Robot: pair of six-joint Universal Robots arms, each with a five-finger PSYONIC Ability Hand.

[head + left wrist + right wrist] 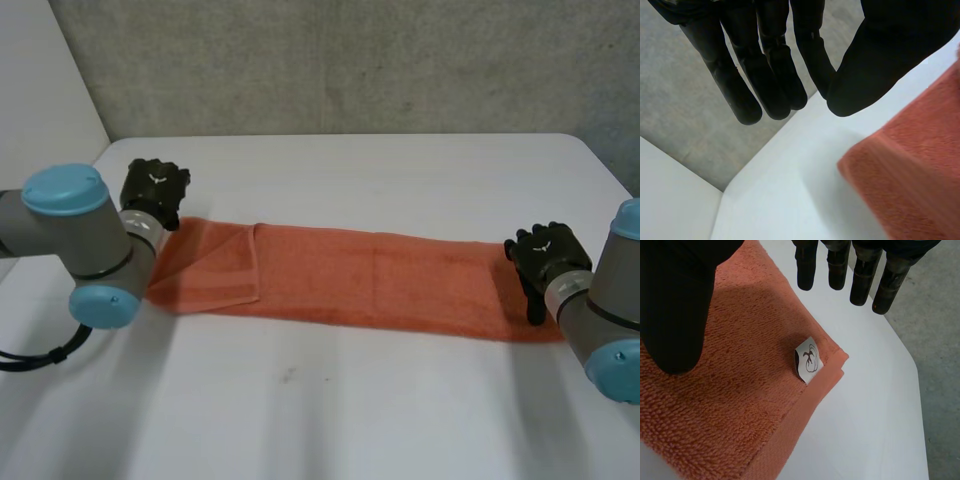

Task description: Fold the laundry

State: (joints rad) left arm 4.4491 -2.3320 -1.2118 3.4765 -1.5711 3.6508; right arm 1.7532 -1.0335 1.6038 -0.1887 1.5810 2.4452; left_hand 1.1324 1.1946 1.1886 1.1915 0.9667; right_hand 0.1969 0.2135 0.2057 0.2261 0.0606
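Note:
An orange towel [380, 275] lies in a long strip across the white table [350, 400], its left end folded over into a flap [215, 265]. My left hand [153, 190] sits at the towel's far left corner with fingers and thumb drawn together. In the left wrist view, the towel [910, 170] lies below and to the right of the thumb of that hand [880, 65], and no cloth shows between the fingers. My right hand [545, 255] hovers over the right end. Its fingers [675, 300] are past the towel's edge, near the corner with a white label [807, 360].
A grey wall [350, 60] stands behind the table's far edge. The table's left rear corner [725, 190] lies just past my left hand. Bare tabletop spreads in front of the towel.

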